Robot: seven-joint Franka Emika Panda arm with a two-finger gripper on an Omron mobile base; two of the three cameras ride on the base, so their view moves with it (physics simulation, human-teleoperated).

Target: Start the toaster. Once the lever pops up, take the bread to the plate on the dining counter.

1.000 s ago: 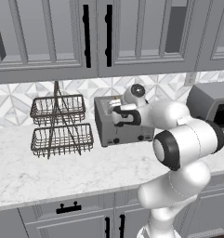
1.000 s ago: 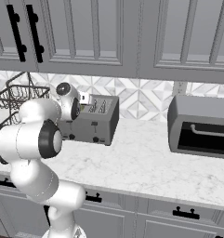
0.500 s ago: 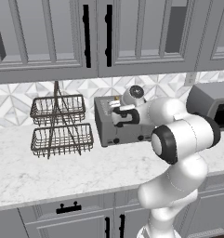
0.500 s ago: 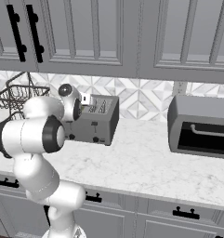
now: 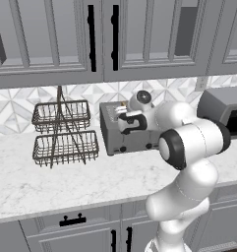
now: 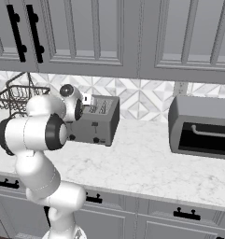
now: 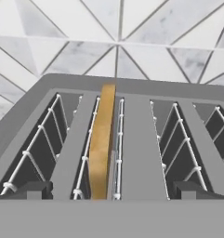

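The grey toaster (image 5: 134, 139) (image 6: 99, 125) stands on the marble counter against the tiled wall. My gripper (image 5: 120, 114) (image 6: 87, 100) (image 7: 111, 190) hovers just over its top, open, with nothing between its fingers. In the hand view I look down into the slots. The bread (image 7: 102, 144) stands on edge in the second slot from the left, its golden crust facing up, roughly midway between my two dark fingertips (image 7: 29, 189). A small bit of the bread's crust (image 5: 123, 104) shows above the toaster in the left base view. The plate and the dining counter are out of view.
A two-tier wire basket (image 5: 64, 134) (image 6: 15, 96) stands left of the toaster. A larger grey dark-windowed appliance (image 5: 224, 109) (image 6: 203, 127) sits to the right. Grey wall cabinets (image 5: 90, 39) hang above, and the counter's front edge (image 5: 66, 206) runs below.
The hand stays over the toaster with its fingers apart. The arm's elbow has shifted slightly. The toaster and the bread have not moved.
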